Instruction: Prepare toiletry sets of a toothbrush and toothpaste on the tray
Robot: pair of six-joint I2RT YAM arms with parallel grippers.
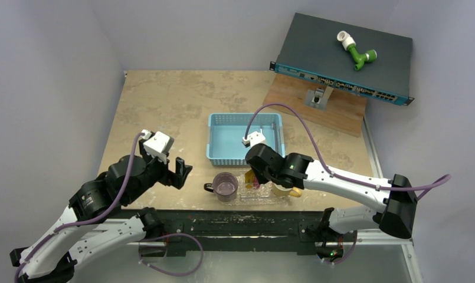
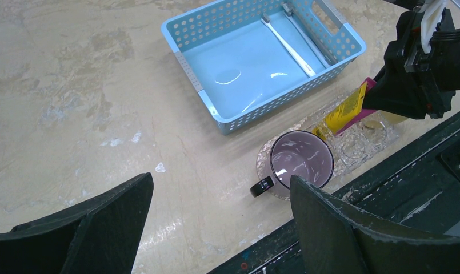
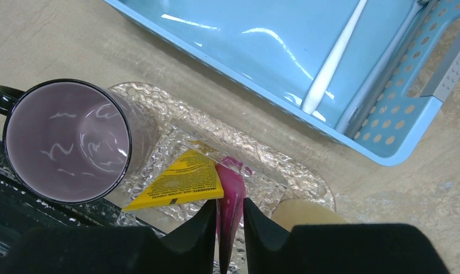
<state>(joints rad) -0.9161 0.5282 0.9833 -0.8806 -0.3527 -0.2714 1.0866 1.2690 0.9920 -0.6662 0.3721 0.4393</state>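
Observation:
The clear glittery tray [image 3: 273, 165] lies at the table's near edge [image 1: 246, 198]. My right gripper [image 3: 230, 208] is opening around the pink toothpaste tube [image 3: 230, 188], letting it go over the tray; the gripper also shows in the top view [image 1: 259, 180]. The yellow toothpaste tube [image 3: 182, 181] lies on the tray, touching the pink one, and shows in the left wrist view [image 2: 344, 109]. Two pale toothbrushes [image 3: 333, 60] [image 2: 287, 45] lie in the light-blue basket [image 1: 245, 139]. My left gripper [image 2: 220, 180] is open and empty above bare table, left of the tray [image 1: 179, 171].
A purple mug [image 1: 225, 186] with a black handle stands on the tray's left end. A pale tan rounded object [image 3: 302, 214] sits at the tray's right end. A network switch [image 1: 341, 56] on a wooden board stands at the back right.

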